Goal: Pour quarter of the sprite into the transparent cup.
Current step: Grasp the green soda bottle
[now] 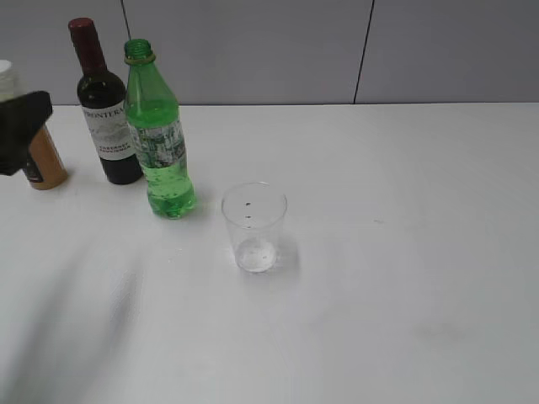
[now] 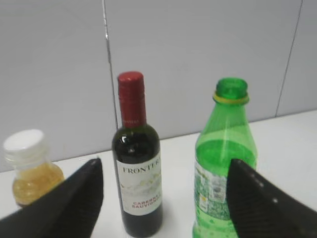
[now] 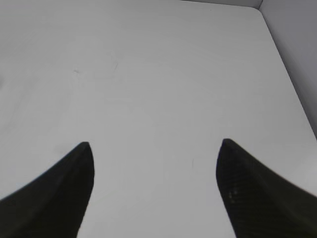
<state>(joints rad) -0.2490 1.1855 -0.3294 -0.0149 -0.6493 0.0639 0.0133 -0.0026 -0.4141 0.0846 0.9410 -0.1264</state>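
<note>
Sprite [image 1: 161, 143] stands upright and capped on the white desk [image 1: 396, 278], toward the far left corner, part full of green drink. Nearest of all, in the middle of the desk and a little right of the bottle, the transparent cup [image 1: 253, 225] stands upright, apart from the bottle and almost empty. Just beyond the sprite on its left, the dark wine bottle [image 1: 103, 109] with a red cap stands close beside it. Farther left, the orange juice bottle [image 1: 38, 151] sits near the far left edge, partly hidden behind the left gripper [image 2: 163, 173].

Those jaws are wide apart and hold nothing. In the left wrist view the wine bottle stands in the gap between them, and the sprite stands toward the right jaw, which overlaps its lower body; neither is touched.

The right gripper [image 3: 153, 148] also has its jaws spread and empty, over bare desk near the far right corner.
</note>
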